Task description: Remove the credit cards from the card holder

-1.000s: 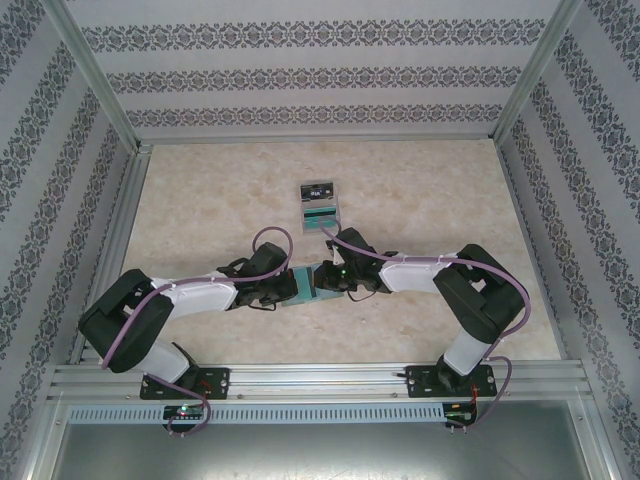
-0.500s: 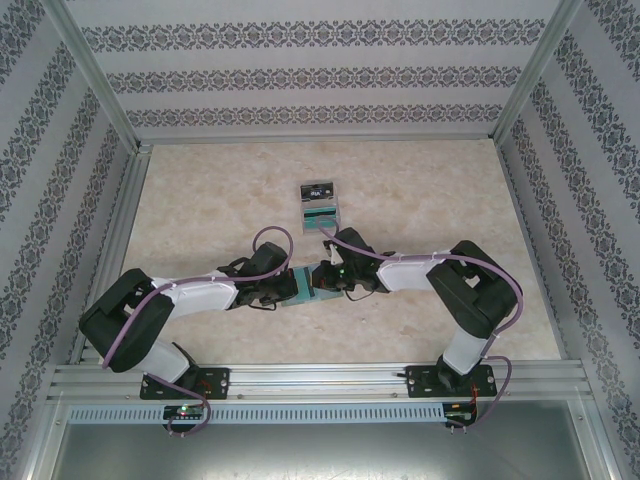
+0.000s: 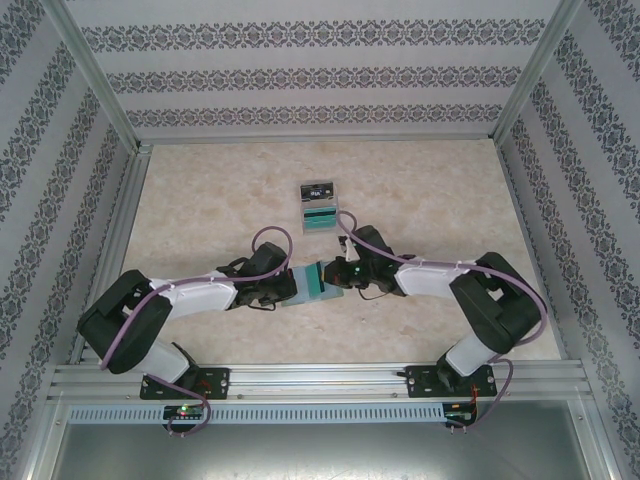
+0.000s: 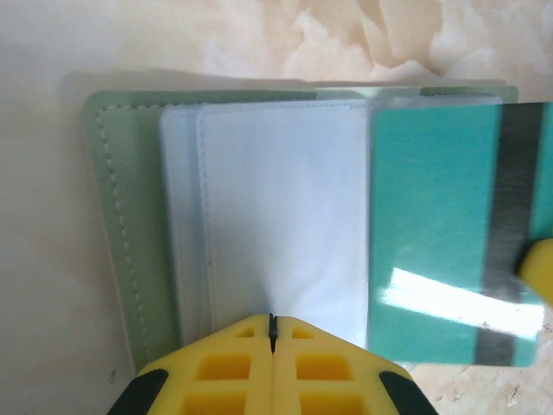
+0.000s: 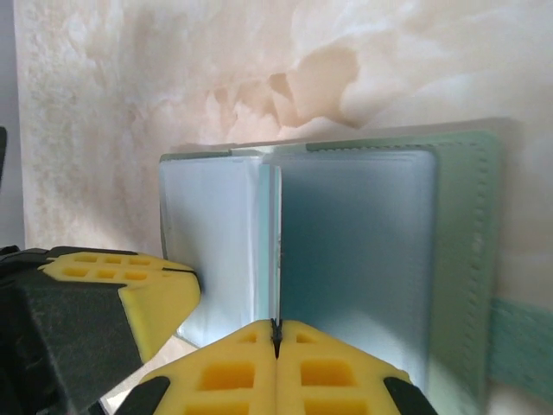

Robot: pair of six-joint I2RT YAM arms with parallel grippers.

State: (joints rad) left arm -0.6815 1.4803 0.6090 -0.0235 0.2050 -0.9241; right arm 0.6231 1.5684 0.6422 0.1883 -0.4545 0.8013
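The sage card holder lies open on the table between both grippers. Its stitched border and pale inner pockets face the left wrist camera. A teal credit card with a dark stripe sticks halfway out of the pockets to the right. My right gripper is shut on that card, whose thin edge runs up from the closed tips. My left gripper is shut, its tips holding the holder by a pocket. The holder's green border stands to the right.
A pale grey tray sits farther back at the middle, holding a black card and a teal card. Metal frame rails and patterned walls ring the table. Open tabletop lies left, right and behind the tray.
The right gripper has closed and drawn back to the right, and more of the teal card now shows outside the holder. The left arm has stayed put.
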